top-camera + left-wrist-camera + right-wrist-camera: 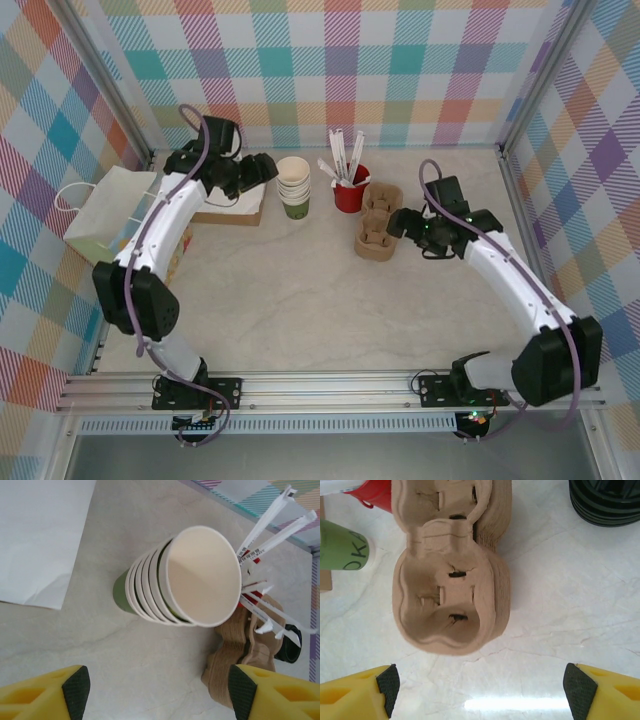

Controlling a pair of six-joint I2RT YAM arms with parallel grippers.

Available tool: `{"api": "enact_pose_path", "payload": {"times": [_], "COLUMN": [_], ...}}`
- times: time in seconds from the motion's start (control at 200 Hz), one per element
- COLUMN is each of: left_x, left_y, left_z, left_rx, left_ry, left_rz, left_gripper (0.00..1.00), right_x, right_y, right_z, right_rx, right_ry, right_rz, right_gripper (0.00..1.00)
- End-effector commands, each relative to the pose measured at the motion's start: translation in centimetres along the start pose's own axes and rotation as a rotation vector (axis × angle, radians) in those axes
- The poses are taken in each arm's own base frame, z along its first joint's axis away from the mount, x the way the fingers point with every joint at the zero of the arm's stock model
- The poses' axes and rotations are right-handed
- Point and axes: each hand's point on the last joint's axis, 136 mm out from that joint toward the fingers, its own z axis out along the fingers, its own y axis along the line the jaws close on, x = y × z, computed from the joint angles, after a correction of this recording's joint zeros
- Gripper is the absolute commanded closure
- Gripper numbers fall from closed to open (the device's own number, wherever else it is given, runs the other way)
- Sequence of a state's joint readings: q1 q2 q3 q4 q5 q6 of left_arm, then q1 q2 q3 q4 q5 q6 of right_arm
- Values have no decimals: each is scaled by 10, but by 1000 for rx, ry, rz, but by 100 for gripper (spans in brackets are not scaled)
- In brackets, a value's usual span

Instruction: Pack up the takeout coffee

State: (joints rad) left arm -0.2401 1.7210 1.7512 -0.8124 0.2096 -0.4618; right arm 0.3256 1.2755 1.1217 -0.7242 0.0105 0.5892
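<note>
The takeout coffee is out of view. A stack of lidless green cups (293, 186) with white rims stands at the back centre. My left gripper (266, 170) hovers just left of that stack, open; in its wrist view the cup stack (200, 575) lies ahead of the gripper (157, 695), with bare table between the fingers. My right gripper (399, 225) is open beside the brown cardboard cup carriers (377, 222). From the right wrist, the carrier stack (445, 580) sits ahead of the gripper (480, 690), untouched.
A red holder (350, 192) full of white stirrers stands between cups and carriers. Loose black lids (606, 502) are stacked beyond the carriers. A white paper bag (105, 212) leans at the left wall, and white paper (235, 205) lies on a flat box.
</note>
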Motion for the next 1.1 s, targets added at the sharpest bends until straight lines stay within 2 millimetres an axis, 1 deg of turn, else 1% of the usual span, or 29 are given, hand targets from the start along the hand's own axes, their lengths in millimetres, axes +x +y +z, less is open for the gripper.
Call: {"api": "enact_pose_path", "payload": {"times": [0.0,0.14,0.355,0.47,0.595,0.86,1.095], "left_x": [-5,-17,-27,-27,-24,-21,-22], "left_y": [-6,-13,-10,-8,-10,-13,-13], "left_z": [8,26,52,65,76,84,80], "left_rx": [-36,-56,-125,-151,-150,-145,-150], "left_ry": [23,38,61,82,102,110,106], "left_rz": [51,88,125,141,146,150,158], "left_gripper": [27,33,42,47,55,77,90], "right_x": [18,30,41,43,43,45,45], "right_y": [-9,-17,-29,-30,-31,-31,-30], "right_z": [-11,-21,-23,-22,-21,-17,-14], "right_rx": [-2,-2,17,21,25,27,28], "right_ry": [30,16,17,20,20,36,47], "right_rz": [4,18,35,38,39,45,46], "right_gripper": [14,14,14,14,14,14,14]}}
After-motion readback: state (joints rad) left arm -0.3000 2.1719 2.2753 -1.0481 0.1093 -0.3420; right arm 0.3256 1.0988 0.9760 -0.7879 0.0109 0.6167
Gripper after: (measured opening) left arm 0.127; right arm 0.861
